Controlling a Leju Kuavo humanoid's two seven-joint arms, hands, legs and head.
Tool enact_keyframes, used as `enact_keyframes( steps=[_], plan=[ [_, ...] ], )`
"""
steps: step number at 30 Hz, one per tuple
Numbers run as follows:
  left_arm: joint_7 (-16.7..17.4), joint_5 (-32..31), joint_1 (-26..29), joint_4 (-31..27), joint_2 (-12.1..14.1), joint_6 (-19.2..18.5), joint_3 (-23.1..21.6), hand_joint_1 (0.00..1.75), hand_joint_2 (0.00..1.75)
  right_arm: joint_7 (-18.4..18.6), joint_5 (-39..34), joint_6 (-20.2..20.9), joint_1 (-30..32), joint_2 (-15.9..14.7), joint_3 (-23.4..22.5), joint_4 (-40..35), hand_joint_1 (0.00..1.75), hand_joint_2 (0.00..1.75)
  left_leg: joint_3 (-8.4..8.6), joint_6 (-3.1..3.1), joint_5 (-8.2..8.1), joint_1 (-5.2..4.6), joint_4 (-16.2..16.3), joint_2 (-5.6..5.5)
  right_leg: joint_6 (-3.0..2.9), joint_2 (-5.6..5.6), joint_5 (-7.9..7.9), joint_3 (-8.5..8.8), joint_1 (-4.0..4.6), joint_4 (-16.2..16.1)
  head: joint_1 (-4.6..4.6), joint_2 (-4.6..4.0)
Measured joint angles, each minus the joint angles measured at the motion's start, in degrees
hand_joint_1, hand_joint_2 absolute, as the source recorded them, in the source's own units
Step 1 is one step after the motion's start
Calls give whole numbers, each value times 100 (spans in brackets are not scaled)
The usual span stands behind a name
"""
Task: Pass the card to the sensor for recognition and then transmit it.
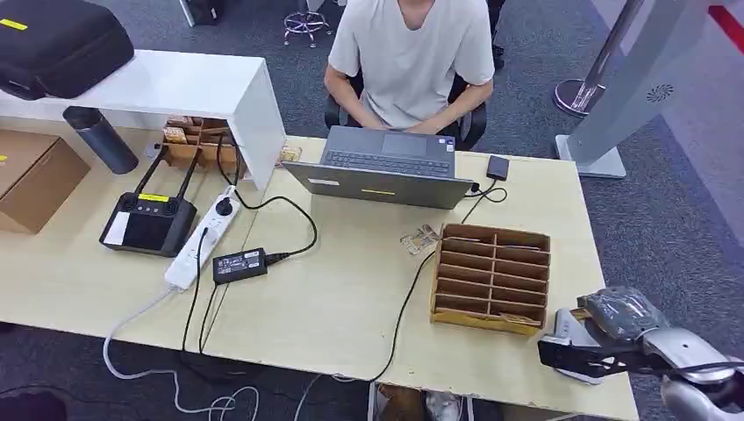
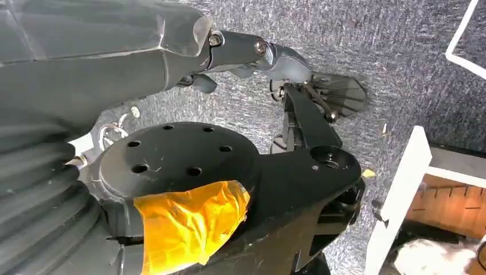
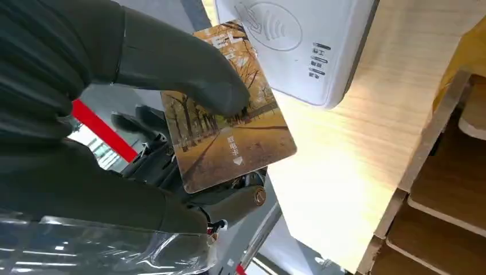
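The right hand (image 3: 172, 114) grips the card (image 3: 229, 123), thumb pressed on its printed face and darker fingers beneath; the card, with its autumn-tree picture, sits just beside the white sensor (image 3: 298, 46), one edge close to the reader's casing but seemingly not yet over the contactless symbol. In the head view the same hand (image 1: 614, 329) hovers at the table's (image 1: 351, 298) near corner, just beside the wooden card rack (image 1: 491, 276), with the sensor (image 1: 566, 346) partly hidden under it. So the card is already in hand and brought to the reader; recognition looks imminent or under way, though nothing confirms a read; the handing-on is still to do. The left hand (image 2: 309, 74) hangs over grey carpet, holding nothing, its fingers spread apart.
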Motion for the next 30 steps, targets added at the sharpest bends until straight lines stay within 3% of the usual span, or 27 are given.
enact_keyframes(
  steps=[30],
  plan=[
    [7, -7, -1, 0, 11, 17, -2, 0, 175, 4, -280, 214, 274, 125, -42, 61, 175, 175, 13, 0, -1, 1, 0, 4, 0, 2, 0, 12, 2, -4, 0, 0]
  ],
)
